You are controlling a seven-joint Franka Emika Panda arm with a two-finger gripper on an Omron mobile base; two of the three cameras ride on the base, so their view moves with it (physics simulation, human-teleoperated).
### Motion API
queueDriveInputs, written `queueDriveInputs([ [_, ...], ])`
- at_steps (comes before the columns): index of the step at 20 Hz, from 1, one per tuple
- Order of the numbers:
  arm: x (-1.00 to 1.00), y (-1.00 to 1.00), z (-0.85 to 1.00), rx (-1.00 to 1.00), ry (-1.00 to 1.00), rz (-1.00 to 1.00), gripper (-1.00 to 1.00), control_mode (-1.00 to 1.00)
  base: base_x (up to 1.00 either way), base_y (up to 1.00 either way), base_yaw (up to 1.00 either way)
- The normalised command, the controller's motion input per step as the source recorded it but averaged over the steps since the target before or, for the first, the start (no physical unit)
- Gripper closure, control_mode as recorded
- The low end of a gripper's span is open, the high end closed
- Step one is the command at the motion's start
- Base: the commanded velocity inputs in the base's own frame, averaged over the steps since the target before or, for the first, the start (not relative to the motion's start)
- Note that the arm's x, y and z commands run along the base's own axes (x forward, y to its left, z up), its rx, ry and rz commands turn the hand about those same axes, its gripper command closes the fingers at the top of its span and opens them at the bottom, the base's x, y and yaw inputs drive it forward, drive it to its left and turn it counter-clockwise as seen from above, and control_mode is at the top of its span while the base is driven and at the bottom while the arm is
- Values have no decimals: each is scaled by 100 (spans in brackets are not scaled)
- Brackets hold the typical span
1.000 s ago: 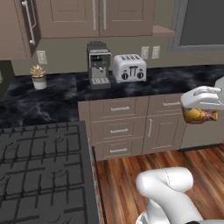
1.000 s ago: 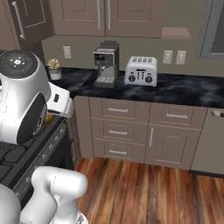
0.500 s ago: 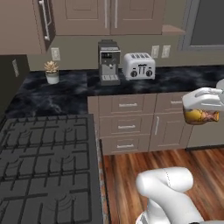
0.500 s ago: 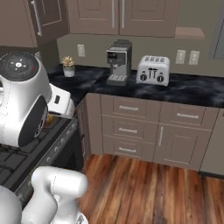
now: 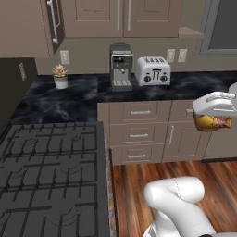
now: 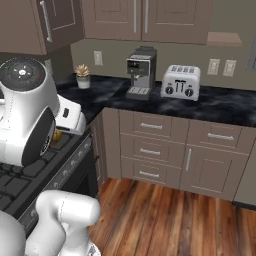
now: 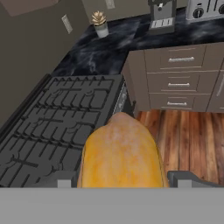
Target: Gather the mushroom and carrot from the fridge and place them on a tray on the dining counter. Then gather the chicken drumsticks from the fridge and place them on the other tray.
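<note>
The black marble countertop (image 5: 69, 99) is seen carrying a coffee machine (image 5: 121, 66), toaster (image 5: 152, 71) and small potted plant (image 5: 59, 76). One chicken drumstick (image 7: 120, 153) is gripped in the wide-set pincer (image 7: 120, 178), above the stove (image 7: 57, 122) edge.

The base turns, so both base views sweep sideways: the coffee machine (image 5: 121, 66) and toaster (image 5: 152, 71) slide right across the frame (camera motion, not theirs), and more of the stove (image 5: 51, 178) appears.

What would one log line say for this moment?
phase: carrying | held: golden-brown glossy chicken drumstick between fingers | passing: black stove grates | trays: unseen
</note>
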Motion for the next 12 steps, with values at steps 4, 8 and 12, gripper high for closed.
queueDriveInputs([
  [4, 0, 0, 0, 0, 0, 0, 100, 100, 18, -97, 10],
  [8, 0, 0, 0, 0, 0, 0, 100, 100, 84, -10, -16],
  [12, 0, 0, 0, 0, 0, 0, 100, 100, 92, -34, -20],
])
